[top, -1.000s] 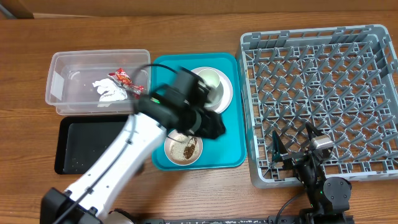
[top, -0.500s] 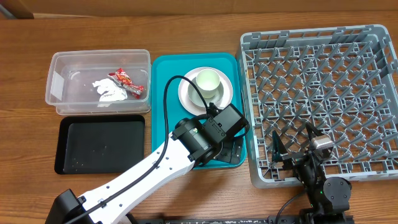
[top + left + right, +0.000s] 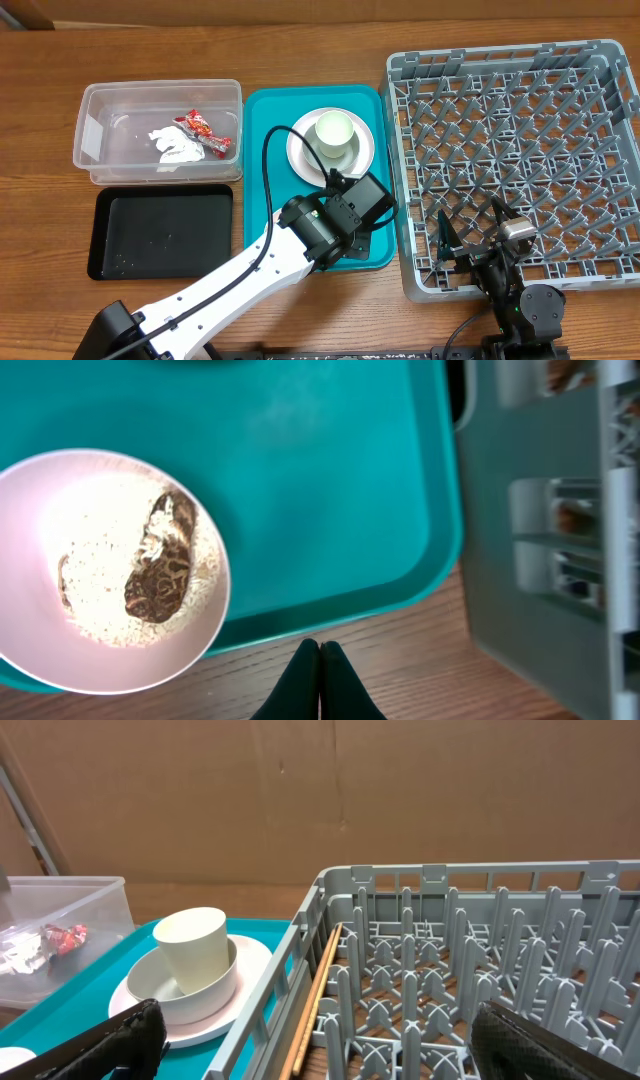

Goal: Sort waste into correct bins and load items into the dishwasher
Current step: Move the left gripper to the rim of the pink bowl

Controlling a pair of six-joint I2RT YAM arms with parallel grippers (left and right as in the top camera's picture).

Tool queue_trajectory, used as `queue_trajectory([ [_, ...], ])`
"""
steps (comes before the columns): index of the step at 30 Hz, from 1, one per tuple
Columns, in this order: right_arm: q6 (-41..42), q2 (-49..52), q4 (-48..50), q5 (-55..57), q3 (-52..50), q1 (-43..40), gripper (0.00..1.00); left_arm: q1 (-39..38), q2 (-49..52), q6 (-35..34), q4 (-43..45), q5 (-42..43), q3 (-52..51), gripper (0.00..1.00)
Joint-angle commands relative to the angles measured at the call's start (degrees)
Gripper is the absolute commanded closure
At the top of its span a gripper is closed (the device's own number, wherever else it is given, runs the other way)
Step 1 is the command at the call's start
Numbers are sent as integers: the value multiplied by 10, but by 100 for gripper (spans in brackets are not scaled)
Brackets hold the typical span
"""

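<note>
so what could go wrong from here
The left claw is shut and empty, clear of the bowl; going in like that could shove it and spill rice onto the tray. The cup stands loose in a dish on the plate, so lifting them together may tip it.

The overhead view looks straight down from high up on the whole surface, tub to rack. The left wrist view also faces straight down, but close over the teal tray's near right corner, with the bowl, a strip of rack, and the left pincer at its bottom edge. The right wrist view sits low at the rack's near side, facing level across it toward the back, right pincer fingers in its lower corners; tray and rack show in all three.
</note>
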Motion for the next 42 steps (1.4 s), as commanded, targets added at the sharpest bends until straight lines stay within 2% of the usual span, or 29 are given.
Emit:
queue_trajectory([
  [1, -2, -7, 3, 3, -6, -4, 0, -7, -1, -28, 6, -18, -28, 96],
  [4, -2, -7, 3, 3, -6, -4, 0, -7, -1, -38, 8, -25, -44, 95],
  [7, -2, -7, 3, 3, -6, -4, 0, -7, -1, -38, 12, -46, -58, 78],
  [8, -2, -7, 3, 3, -6, -4, 0, -7, -1, -38, 13, -57, -61, 77],
  [26, -2, -7, 3, 3, -6, -4, 0, -7, -1, -38, 71, -99, -114, 77],
  [42, -2, -7, 3, 3, -6, -4, 0, 2, 28, -9, 89, -67, -116, 71],
])
